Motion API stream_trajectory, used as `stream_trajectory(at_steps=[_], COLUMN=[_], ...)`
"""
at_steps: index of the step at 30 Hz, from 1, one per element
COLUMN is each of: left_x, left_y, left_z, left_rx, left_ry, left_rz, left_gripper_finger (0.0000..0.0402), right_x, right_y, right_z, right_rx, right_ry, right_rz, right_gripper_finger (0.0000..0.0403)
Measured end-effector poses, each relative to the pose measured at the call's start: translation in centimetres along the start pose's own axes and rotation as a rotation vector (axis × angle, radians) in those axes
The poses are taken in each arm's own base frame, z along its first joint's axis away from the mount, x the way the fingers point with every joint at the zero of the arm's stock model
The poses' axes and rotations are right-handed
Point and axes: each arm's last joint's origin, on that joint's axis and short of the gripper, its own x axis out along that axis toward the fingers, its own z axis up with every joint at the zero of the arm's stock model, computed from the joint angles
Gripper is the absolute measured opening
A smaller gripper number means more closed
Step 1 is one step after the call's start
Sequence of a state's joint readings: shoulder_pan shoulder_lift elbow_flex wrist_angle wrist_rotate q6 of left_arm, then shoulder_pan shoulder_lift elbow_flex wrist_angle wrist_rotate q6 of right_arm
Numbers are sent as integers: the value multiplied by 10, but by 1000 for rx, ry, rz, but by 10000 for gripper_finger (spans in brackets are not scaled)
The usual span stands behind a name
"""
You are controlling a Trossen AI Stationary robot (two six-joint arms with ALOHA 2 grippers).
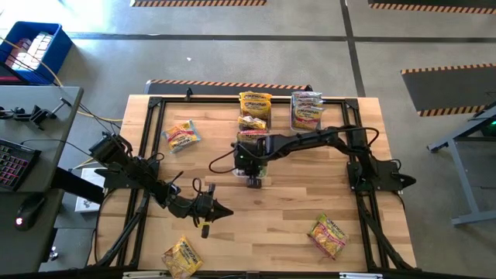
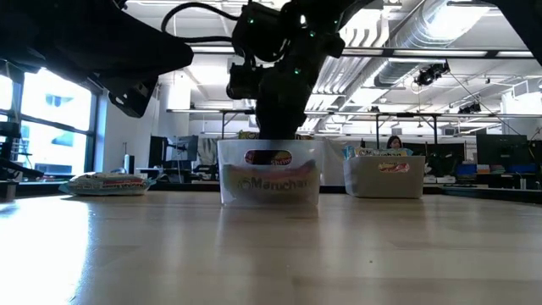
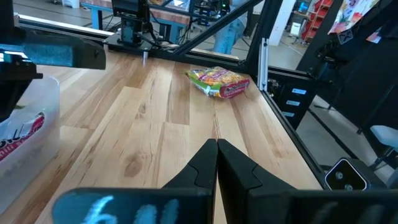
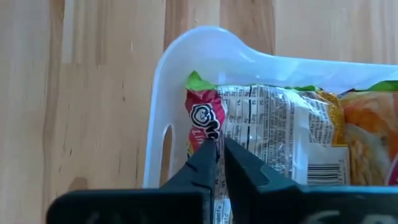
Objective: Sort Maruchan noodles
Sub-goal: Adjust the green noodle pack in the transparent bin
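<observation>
While pinched, packet (image 4: pixel 261 130) sits between right hand (image 4: pixel 219 151) fingers.

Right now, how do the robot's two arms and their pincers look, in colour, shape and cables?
Both arms are dark, nearly black, built of slim jointed segments. The left pincer ends in two dark fingers that taper to a point. The right pincer has similar dark, wedge-shaped fingers and hangs from a blocky wrist. Thin black cables loop beside each wrist. In the low view, small green lights glow on the right arm.
</observation>
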State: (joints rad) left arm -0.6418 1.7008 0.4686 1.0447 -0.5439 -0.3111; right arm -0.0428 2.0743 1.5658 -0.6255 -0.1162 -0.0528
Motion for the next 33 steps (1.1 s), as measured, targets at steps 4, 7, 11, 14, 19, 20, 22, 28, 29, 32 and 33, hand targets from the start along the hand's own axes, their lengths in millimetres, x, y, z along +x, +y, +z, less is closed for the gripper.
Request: stream_trajectory(at_steps=[4,7,11,14,19,20,22,28,29,32,33], left_x=[0,0,1,4,12,12,12,-2,-5,-12,-13], left_y=[0,0,2,9,23,24,23,13,12,11,10], left_z=[0,0,1,3,6,6,7,21,24,31,33], left_rx=[0,-1,-4,-28,-39,-38,-26,29,31,42,41], left_ry=[0,-2,-16,-22,-12,-6,0,13,11,22,21], left_rz=[0,3,42,70,85,70,47,22,24,38,36], left_gripper_finger=[3,3,3,3,13,18,32,82,90,107,110], right_x=[-1,-6,-15,-22,-24,-24,-23,-13,-11,-5,-4], right_y=[3,6,11,11,12,12,13,12,12,11,11], right_z=[-1,0,1,5,7,7,5,0,0,1,1], right_rx=[-18,-37,-63,-68,-34,-31,-33,-36,-36,-56,-69], right_ry=[11,10,12,12,6,6,9,-9,-10,-16,-20], right_rz=[-3,-18,-61,-68,-48,-46,-25,-53,-58,-70,-71], right_gripper_finger=[2,0,0,0,5,11,32,139,155,191,197])
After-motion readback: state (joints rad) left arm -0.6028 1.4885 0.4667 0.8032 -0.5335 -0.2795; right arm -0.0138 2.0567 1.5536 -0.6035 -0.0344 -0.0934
